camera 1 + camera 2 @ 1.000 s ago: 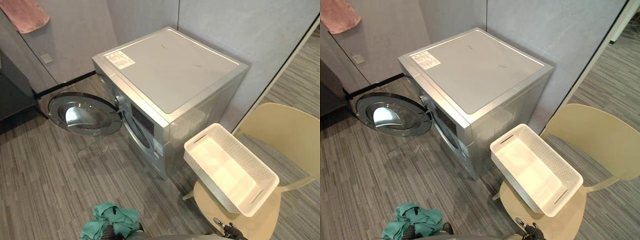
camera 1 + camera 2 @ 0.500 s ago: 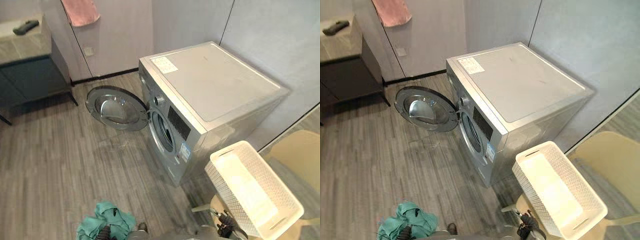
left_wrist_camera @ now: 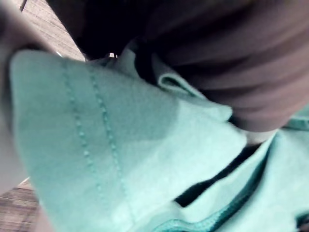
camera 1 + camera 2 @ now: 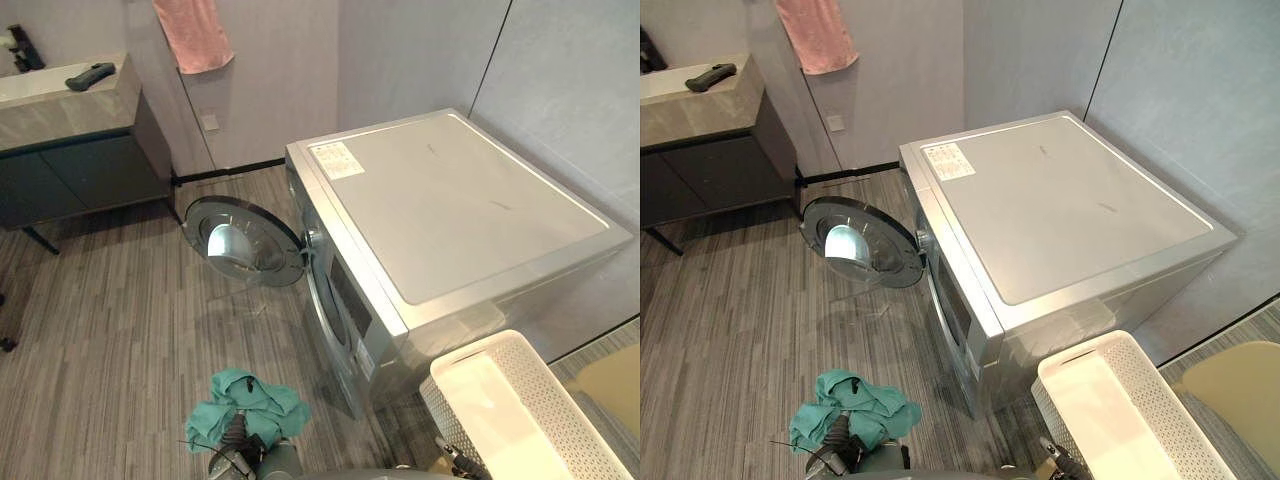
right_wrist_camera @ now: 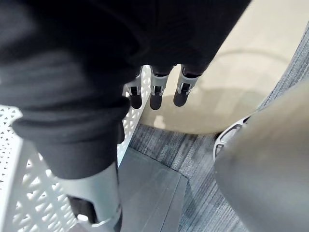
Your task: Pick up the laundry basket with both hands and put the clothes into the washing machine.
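Teal cloth (image 4: 247,408) still covers the left hand (image 3: 241,58), grip unclear; right hand (image 5: 155,96) hangs slack-fingered beside the white basket (image 4: 578,428).

right hand (image 5: 157,89) — silver fingers, dark tips, dark ribbed cover; left hand (image 3: 227,58) — same ribbed cover

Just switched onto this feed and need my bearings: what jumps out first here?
The silver washing machine dominates the centre, its round door swung open toward the view's left. A teal bundle of clothes sits bunched on the left robot hand at the bottom edge. The empty white laundry basket stands at lower right, beside the open right robot hand.
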### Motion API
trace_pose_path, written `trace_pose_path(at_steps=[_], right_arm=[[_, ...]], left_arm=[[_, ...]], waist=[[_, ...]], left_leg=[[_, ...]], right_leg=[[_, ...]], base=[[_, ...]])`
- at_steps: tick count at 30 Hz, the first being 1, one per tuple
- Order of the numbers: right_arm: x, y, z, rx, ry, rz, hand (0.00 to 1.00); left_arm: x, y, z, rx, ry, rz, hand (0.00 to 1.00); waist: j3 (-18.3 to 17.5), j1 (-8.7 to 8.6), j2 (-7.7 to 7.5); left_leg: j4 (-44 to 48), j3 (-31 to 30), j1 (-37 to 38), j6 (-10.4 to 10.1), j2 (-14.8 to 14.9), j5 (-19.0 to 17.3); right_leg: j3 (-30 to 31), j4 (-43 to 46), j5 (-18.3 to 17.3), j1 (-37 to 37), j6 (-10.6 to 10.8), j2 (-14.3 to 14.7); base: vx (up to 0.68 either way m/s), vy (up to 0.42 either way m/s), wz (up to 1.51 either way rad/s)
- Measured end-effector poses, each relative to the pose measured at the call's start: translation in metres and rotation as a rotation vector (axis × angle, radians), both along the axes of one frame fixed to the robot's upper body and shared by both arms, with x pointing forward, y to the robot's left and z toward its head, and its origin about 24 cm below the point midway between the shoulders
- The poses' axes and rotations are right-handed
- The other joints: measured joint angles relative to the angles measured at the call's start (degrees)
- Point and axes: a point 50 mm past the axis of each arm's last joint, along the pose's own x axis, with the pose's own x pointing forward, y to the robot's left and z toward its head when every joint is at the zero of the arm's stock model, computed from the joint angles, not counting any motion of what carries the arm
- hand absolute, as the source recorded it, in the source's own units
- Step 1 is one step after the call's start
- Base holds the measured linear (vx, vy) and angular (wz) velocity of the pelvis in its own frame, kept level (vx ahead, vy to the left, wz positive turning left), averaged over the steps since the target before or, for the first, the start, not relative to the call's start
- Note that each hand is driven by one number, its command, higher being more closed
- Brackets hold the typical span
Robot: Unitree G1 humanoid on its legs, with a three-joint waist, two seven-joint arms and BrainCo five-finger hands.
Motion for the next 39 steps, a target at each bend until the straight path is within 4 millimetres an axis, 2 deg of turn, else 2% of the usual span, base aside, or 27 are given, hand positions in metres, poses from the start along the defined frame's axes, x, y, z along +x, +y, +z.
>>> trace_pose_path(at_steps=[2,3,4,6,7,9,10,11,13,14,15,17,18,19,20,21,22,23,25,27,30,31,32,33,34,37,39], right_arm=[[0.006,0.002,0.001,-0.002,-0.011,0.017,0.0],[0.011,0.006,0.001,0.002,-0.025,0.027,0.0],[0.013,0.008,0.002,0.004,-0.03,0.034,0.0],[0.022,0.01,0.004,0.005,-0.056,0.039,0.0],[0.022,0.01,0.003,0.003,-0.056,0.036,0.0],[0.021,0.007,0.003,0.002,-0.045,0.005,0.0],[0.009,-0.008,0.001,-0.03,-0.008,-0.032,0.0],[-0.012,-0.011,-0.003,-0.023,0.053,-0.077,0.0],[-0.037,-0.003,-0.008,0.015,0.121,-0.123,0.0],[-0.048,0.01,-0.012,0.061,0.156,-0.155,0.0],[-0.048,0.011,-0.012,0.062,0.143,-0.184,0.0],[-0.037,0.008,-0.01,0.055,0.111,-0.173,0.0],[-0.032,0.01,-0.009,0.058,0.09,-0.151,0.0],[-0.029,0.011,-0.009,0.054,0.079,-0.138,0.0],[-0.023,0.012,-0.007,0.048,0.058,-0.1,0.0],[-0.017,0.011,-0.006,0.043,0.038,-0.068,0.0],[-0.016,0.011,-0.005,0.042,0.032,-0.063,0.0],[-0.009,0.012,-0.004,0.043,0.011,-0.053,0.0],[-0.007,0.012,-0.004,0.052,0.006,-0.062,0.0],[-0.003,0.007,-0.003,0.042,-0.002,-0.07,0.0],[-0.006,-0.005,-0.002,0.021,-0.002,-0.123,0.0],[-0.008,-0.003,-0.002,0.021,0.004,-0.132,0.0],[-0.007,0.001,-0.002,0.027,-0.002,-0.126,0.0],[-0.005,0.0,-0.001,0.02,-0.007,-0.118,0.0],[-0.001,-0.004,0.001,0.001,-0.021,-0.091,0.0],[-0.002,-0.006,0.001,-0.008,-0.01,-0.089,0.0],[0.003,-0.005,0.002,-0.021,-0.012,-0.056,0.0]], left_arm=[[0.0,0.007,0.001,0.022,0.003,0.004,1.0],[0.0,0.012,0.002,0.044,0.005,0.011,1.0],[0.0,0.014,0.002,0.052,0.007,0.013,1.0],[-0.004,0.017,0.001,0.059,0.019,0.024,1.0],[-0.007,0.017,0.0,0.064,0.031,0.033,1.0],[-0.013,0.018,-0.001,0.069,0.049,0.04,1.0],[-0.023,0.016,-0.005,0.054,0.084,0.05,1.0],[-0.031,0.018,-0.008,0.053,0.115,0.051,1.0],[-0.041,0.028,-0.009,0.073,0.159,0.043,1.0],[-0.04,0.03,-0.01,0.085,0.172,0.015,1.0],[-0.04,0.03,-0.01,0.091,0.178,-0.013,1.0],[-0.038,0.03,-0.009,0.102,0.179,-0.056,1.0],[-0.035,0.03,-0.009,0.11,0.174,-0.082,1.0],[-0.034,0.029,-0.008,0.114,0.172,-0.097,1.0],[-0.033,0.028,-0.008,0.112,0.171,-0.104,1.0],[-0.031,0.028,-0.008,0.113,0.167,-0.105,1.0],[-0.028,0.028,-0.008,0.115,0.16,-0.111,1.0],[-0.021,0.027,-0.006,0.114,0.141,-0.123,1.0],[-0.01,0.022,-0.004,0.106,0.115,-0.137,1.0],[0.008,0.007,-0.002,0.074,0.072,-0.153,1.0],[0.024,-0.021,0.001,0.019,0.026,-0.195,1.0],[0.027,-0.024,0.002,0.011,0.019,-0.215,1.0],[0.029,-0.024,0.003,0.012,0.004,-0.216,1.0],[0.03,-0.022,0.004,0.017,-0.006,-0.214,1.0],[0.031,-0.018,0.008,0.037,-0.038,-0.204,1.0],[0.019,-0.015,0.006,0.052,-0.029,-0.203,1.0],[0.013,-0.012,0.005,0.061,-0.02,-0.204,1.0]], waist=[[0.2,0.03,-0.47],[0.4,0.09,-1.4],[0.3,0.09,-1.86],[0.3,0.11,-2.15],[0.0,0.34,-2.0],[-0.5,0.61,-1.86],[-1.4,0.54,-0.35],[-2.6,-0.1,-1.14],[-4.6,-0.38,-3.71],[-5.6,-0.31,-4.98],[-5.4,-0.45,-4.79],[-5.1,-0.75,-4.43],[-4.9,-0.79,-4.3],[-4.8,-0.82,-4.32],[-4.6,-1.32,-4.28],[-4.5,-1.86,-4.08],[-4.5,-2.04,-3.98],[-4.5,-2.32,-3.93],[-4.3,-3.06,-3.86],[-3.1,-3.21,-2.34],[-1.9,-3.31,0.17],[-1.8,-3.2,-0.08],[-1.6,-3.02,-0.27],[-1.5,-2.99,0.21],[-0.7,-1.65,1.11],[-0.6,0.5,1.32],[-0.6,0.11,1.33]], left_leg=[[-2.8,3.1,-1.1,3.1,1.9,-1.8],[-8.6,4.9,-1.1,4.7,3.3,-2.7],[-12.8,5.2,-1.1,5.1,3.8,-2.9],[-31.7,3.1,-0.1,5.1,5.3,-2.4],[-42.3,0.2,0.9,5.3,5.5,-0.1],[-46.7,-3.3,1.3,4.1,5.4,1.1],[-45.4,-3.4,1.0,3.9,5.4,1.2],[-40.8,-2.9,-0.3,0.0,2.5,5.0],[-37.2,-1.8,-1.2,0.8,-1.3,4.0],[-37.0,-0.5,-0.9,1.8,-3.4,3.3],[-37.5,0.4,0.4,3.3,-4.7,2.5],[-39.2,3.5,4.3,5.7,-5.1,1.5],[-41.4,6.1,7.9,6.4,-5.1,1.5],[-42.8,7.6,10.1,6.6,-5.2,1.4],[-45.6,10.9,14.5,7.3,-5.4,1.1],[-48.0,14.0,17.3,7.7,-5.3,0.6],[-49.0,15.8,18.8,7.8,-5.2,0.5],[-50.7,18.5,20.4,7.9,-5.4,0.1],[-53.6,22.3,22.5,7.6,-6.6,0.0],[-55.4,24.9,24.0,6.0,-7.0,0.0],[-54.5,25.5,25.8,4.9,-6.3,0.6],[-47.5,25.3,24.5,4.5,-4.5,0.3],[-34.4,24.6,20.7,4.6,-0.6,0.0],[-26.6,23.0,18.0,5.8,2.0,0.8],[-8.0,16.0,10.3,9.8,6.7,8.0],[2.9,8.4,4.4,9.7,5.5,7.7],[0.9,5.7,1.8,9.8,3.5,6.2]], right_leg=[[1.3,-1.4,0.0,2.0,0.1,-1.4],[2.1,-1.7,0.1,3.1,0.3,-3.3],[2.6,-2.0,0.2,3.4,0.5,-4.3],[4.6,-2.7,1.1,4.2,2.4,-7.5],[5.6,-3.0,1.0,4.3,5.0,-9.2],[6.9,-3.6,-1.2,4.4,9.2,-12.0],[7.6,-4.3,-2.7,5.4,12.4,-13.8],[7.9,-4.4,-2.8,7.3,13.8,-17.1],[10.1,-2.1,0.0,6.4,11.5,-21.4],[12.1,1.6,5.1,3.6,10.2,-23.2],[14.1,6.0,11.1,1.1,9.0,-24.1],[15.6,15.3,15.5,-4.5,5.2,-25.0],[14.8,23.4,13.7,-8.5,2.4,-24.9],[13.6,27.2,12.4,-10.6,2.5,-24.7],[10.4,33.6,9.2,-14.3,3.6,-23.2],[8.3,37.9,5.8,-17.6,6.5,-20.3],[6.8,38.5,4.5,-18.9,8.1,-18.6],[1.4,36.4,3.3,-20.1,9.2,-16.1],[-8.9,26.5,2.7,-19.2,7.4,-14.5],[-16.8,16.8,0.6,-14.6,2.1,-13.3],[-15.5,11.6,0.0,-11.2,0.5,-10.6],[-14.5,8.1,-0.1,-8.3,0.7,-9.4],[-13.7,5.4,-0.1,-5.5,0.7,-8.0],[-13.3,4.5,-0.2,-4.3,0.6,-6.9],[-10.1,3.9,-2.1,-1.7,-0.3,-4.2],[-4.3,3.4,-2.6,-0.1,-0.4,-3.7],[-0.4,1.3,-1.8,1.0,0.9,-4.1]], base=[[0.24,0.184,-0.4],[0.27,0.246,-0.34],[0.23,0.226,-0.35],[0.25,0.295,-0.38],[0.34,0.544,-0.47],[0.29,0.583,-0.52],[0.36,0.671,-0.31],[0.4,0.66,-0.17],[0.43,0.611,0.08],[0.5,0.731,0.14],[0.4,0.568,0.03],[0.32,0.433,-0.42],[0.26,0.371,-0.68],[0.21,0.313,-0.9],[0.18,0.23,-1.11],[0.14,0.181,-1.16],[0.12,0.105,-1.19],[0.12,0.057,-1.03],[0.16,0.036,-1.0],[0.25,0.028,-0.75],[0.29,0.003,-0.12],[0.24,-0.082,-0.23],[0.21,-0.1,-0.29],[0.19,-0.068,-0.75],[0.14,-0.012,-0.88],[0.17,0.106,-1.17],[0.26,0.214,-1.06]])
